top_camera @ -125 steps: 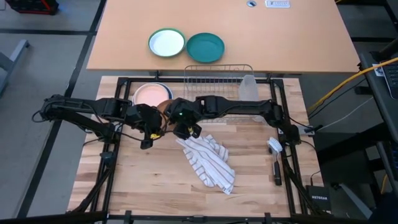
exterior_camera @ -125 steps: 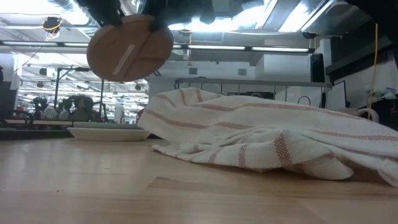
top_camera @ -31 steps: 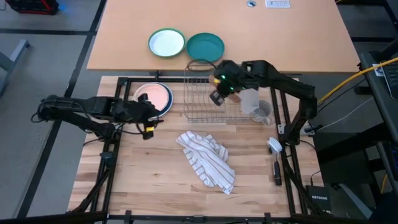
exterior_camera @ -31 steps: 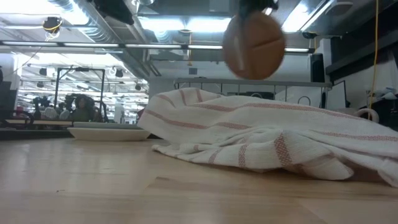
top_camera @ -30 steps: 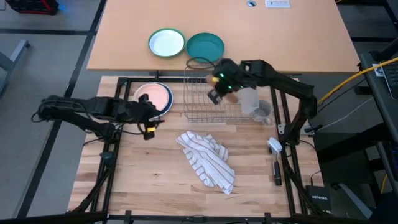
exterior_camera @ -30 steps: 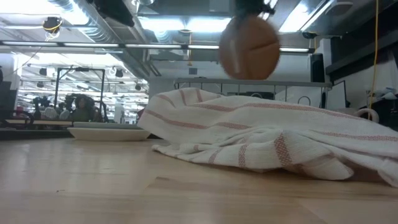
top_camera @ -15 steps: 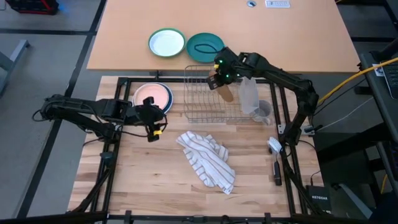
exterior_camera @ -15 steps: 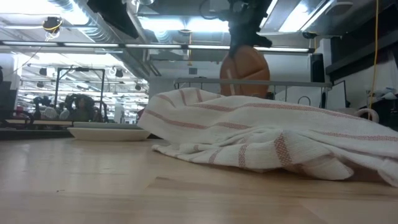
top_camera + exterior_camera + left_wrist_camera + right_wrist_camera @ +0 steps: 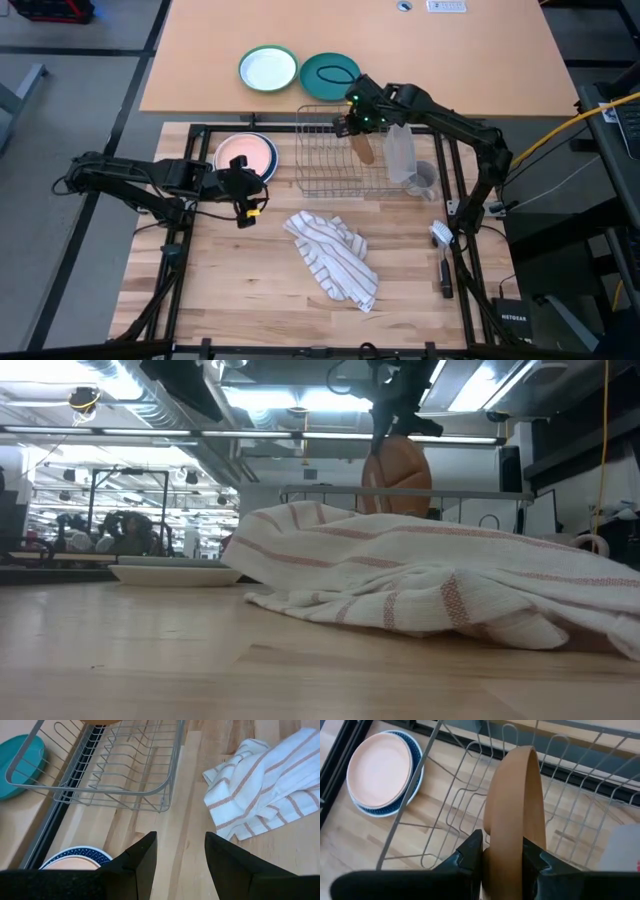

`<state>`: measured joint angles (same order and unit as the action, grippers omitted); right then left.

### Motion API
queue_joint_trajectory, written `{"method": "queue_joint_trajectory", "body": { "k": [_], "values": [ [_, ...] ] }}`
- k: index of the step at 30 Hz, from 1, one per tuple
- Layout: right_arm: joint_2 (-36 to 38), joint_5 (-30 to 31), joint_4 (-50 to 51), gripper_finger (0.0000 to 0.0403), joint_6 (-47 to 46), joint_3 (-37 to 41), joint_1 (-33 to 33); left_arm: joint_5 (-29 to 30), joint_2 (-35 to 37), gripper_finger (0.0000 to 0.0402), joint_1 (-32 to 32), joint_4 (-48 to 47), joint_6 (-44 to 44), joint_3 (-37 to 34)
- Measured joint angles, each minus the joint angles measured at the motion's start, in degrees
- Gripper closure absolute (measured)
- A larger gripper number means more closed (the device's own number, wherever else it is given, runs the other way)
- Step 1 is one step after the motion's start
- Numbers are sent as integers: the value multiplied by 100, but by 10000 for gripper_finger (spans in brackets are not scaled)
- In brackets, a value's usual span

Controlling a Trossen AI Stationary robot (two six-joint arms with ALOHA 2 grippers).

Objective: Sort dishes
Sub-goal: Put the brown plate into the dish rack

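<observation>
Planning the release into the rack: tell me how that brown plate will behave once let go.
The tan-brown plate looks stiff, keeping its shape on edge in the right end effector. Standing upright, it may tip or roll unless the wire rack prongs catch it. Its smooth surface looks slippery.

Tan-brown plate (image 9: 512,815), teal plate (image 9: 331,74), white towel (image 9: 335,257) with reddish stripes.

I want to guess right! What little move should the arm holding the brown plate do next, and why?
Probably lower it a bit. The right gripper holds the brown plate on edge above the rack wires, so it likely needs to settle into a slot before letting go.
</observation>
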<state>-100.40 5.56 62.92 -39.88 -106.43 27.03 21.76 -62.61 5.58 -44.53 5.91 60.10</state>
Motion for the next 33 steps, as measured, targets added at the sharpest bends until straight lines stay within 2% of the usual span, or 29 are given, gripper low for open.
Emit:
{"method": "queue_joint_trajectory", "body": {
  "k": [7, 21, 33],
  "values": [
    [-33, 155, 9, 329, -37, 0, -55, -2, 0, 247, 0, -5, 8, 0],
    [-597, 154, -348, 329, -72, -23, -119, -7, 2, 247, 2, -291, 11, 0],
    [-600, 300, -227, 329, -503, -17, -159, -7, 2, 247, 2, -457, 227, -2]
  ]
}}
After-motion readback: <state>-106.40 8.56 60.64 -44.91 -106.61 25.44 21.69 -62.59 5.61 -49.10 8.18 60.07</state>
